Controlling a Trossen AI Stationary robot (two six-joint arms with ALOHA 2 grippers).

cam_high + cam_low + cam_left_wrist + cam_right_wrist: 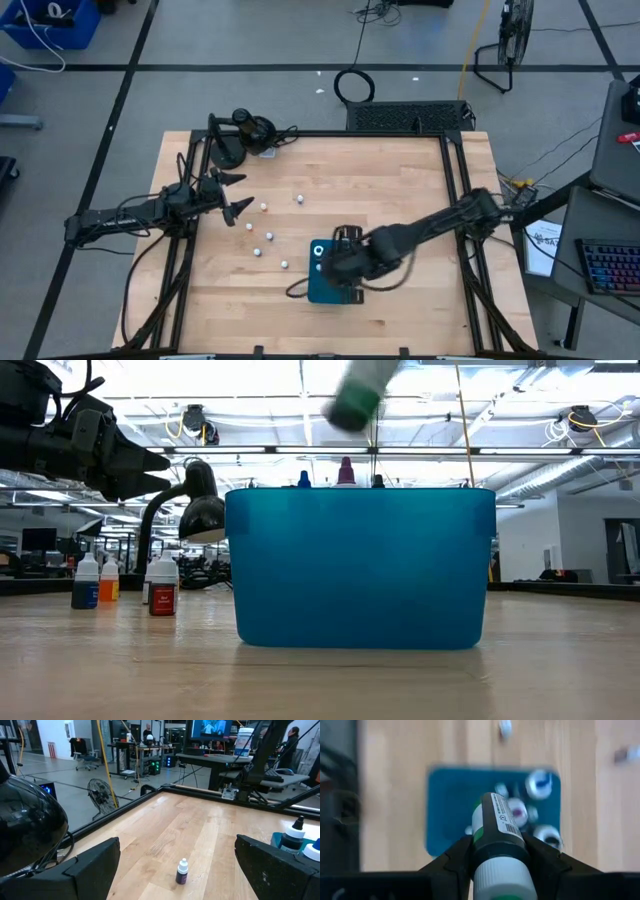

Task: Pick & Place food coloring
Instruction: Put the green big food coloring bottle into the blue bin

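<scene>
Above the teal bin [322, 288] on the pale wooden tabletop [400, 200] hangs the right claw [497, 851], clamped on a green food coloring bottle [496, 827] with a white cap. The right wrist view looks straight down into the bin, where several bottles [540, 784] already lie. From the low view only their tips [345, 470] poke over the bin's wall, and the held bottle shows blurred above it. Loose bottles [268, 237] are scattered on the wood between the bin and the left claw [232, 193], which hovers with its fingers wide apart near the tabletop's left edge. A black desk lamp [245, 135] stands at the far left corner. Beyond lies a grey floor with a fan [512, 40] and desks.
</scene>
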